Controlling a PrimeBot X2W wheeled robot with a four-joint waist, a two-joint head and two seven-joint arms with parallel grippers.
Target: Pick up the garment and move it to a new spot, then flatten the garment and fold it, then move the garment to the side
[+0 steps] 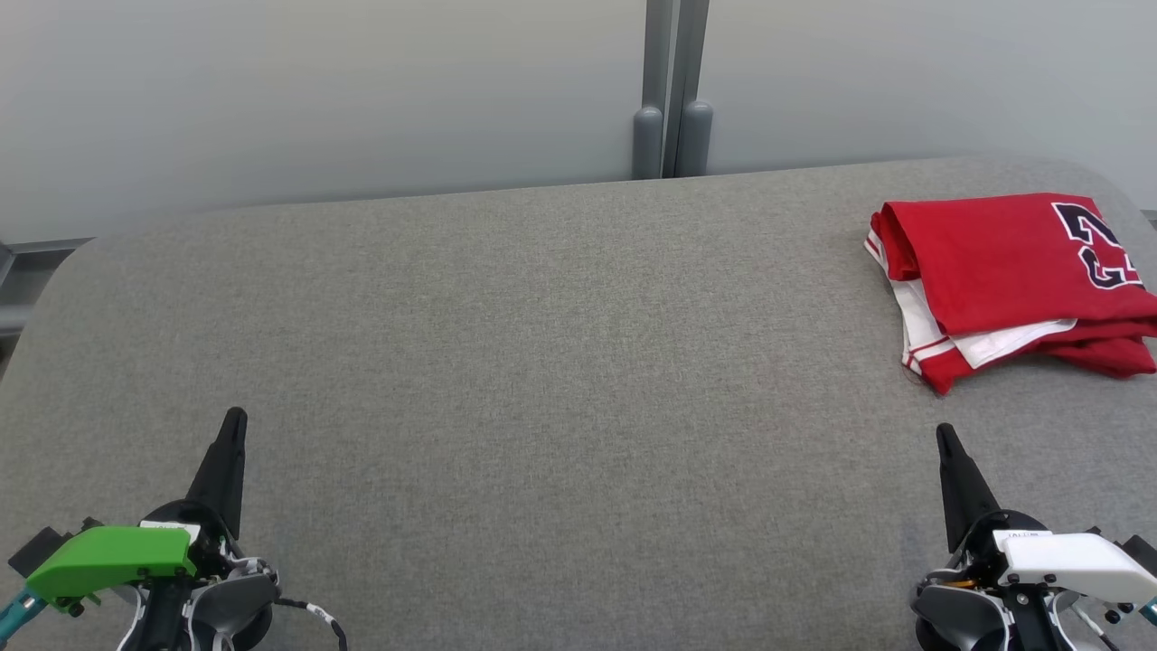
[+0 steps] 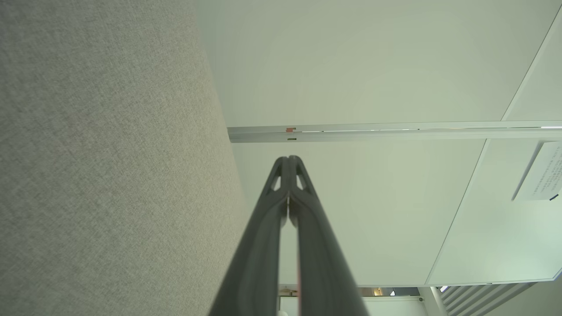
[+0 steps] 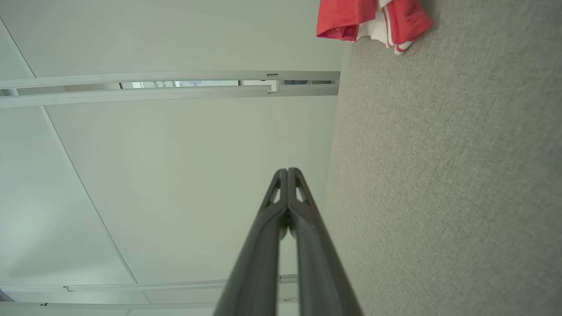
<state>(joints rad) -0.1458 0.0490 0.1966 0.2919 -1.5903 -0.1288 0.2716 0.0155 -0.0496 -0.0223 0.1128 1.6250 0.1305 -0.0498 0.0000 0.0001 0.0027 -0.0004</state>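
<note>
Folded red garment (image 1: pixel 994 262) lies upper right on the grey bench (image 1: pixel 542 362), apparently already set aside; left jaws and right jaws sit closed, empty, at lower corners.

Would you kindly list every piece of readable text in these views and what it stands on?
"2": navy digit on the red garment; the rest runs over the folded edge.
Paper sheet on the wall: print too small to read.
Wrist labels: blurred, unreadable.

At eight o'clock my left gripper (image 1: pixel 234 423) wore a green cover (image 1: pixel 113 559); at four, my right gripper (image 1: pixel 945 438) a white cover (image 1: pixel 1076 561). I saw long, tapered black fingers (image 1: pixel 221 470).
</note>
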